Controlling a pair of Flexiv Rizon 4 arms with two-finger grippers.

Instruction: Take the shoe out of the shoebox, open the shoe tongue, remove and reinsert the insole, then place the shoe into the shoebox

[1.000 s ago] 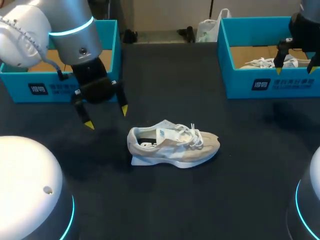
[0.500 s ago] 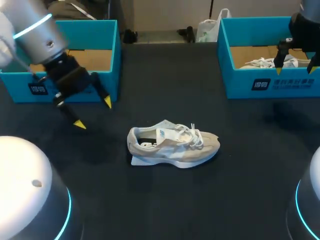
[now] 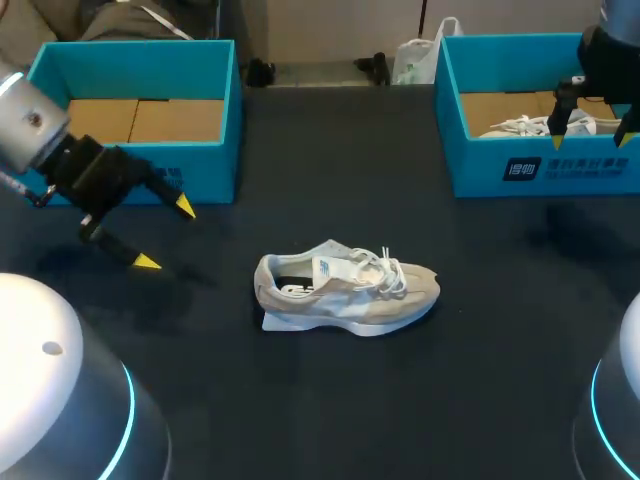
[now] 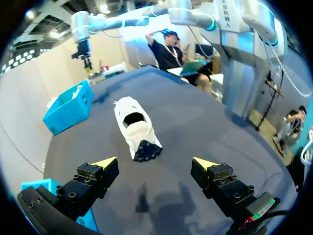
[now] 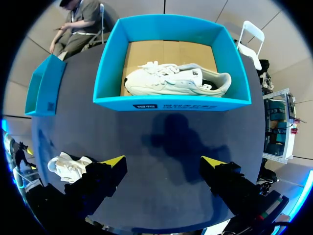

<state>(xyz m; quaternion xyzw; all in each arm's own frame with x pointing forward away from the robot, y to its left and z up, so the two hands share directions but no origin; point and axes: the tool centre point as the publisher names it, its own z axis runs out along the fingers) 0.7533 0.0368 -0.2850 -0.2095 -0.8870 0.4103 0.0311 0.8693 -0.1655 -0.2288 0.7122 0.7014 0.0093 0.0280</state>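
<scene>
At the frame's left, the left gripper [image 3: 166,235] hangs low, its 2 fingers spread wide and holding nothing, below the left box [image 3: 130,55]. The shoe [image 3: 345,290] sits upright at centre, well apart. A tilted approach could shove its heel and slide it. At upper right, the right gripper [image 3: 590,140], likewise wide and holding nothing, hangs over the right box [image 3: 500,175]; it might grab the other shoe [image 3: 520,127] by mistake.

Matt table [image 3: 400,410], cloth shoe [image 3: 350,295]

The left gripper [image 3: 163,234], fingers spread and empty, has swung away from the shoe [image 3: 345,289] toward the table's left edge.
</scene>
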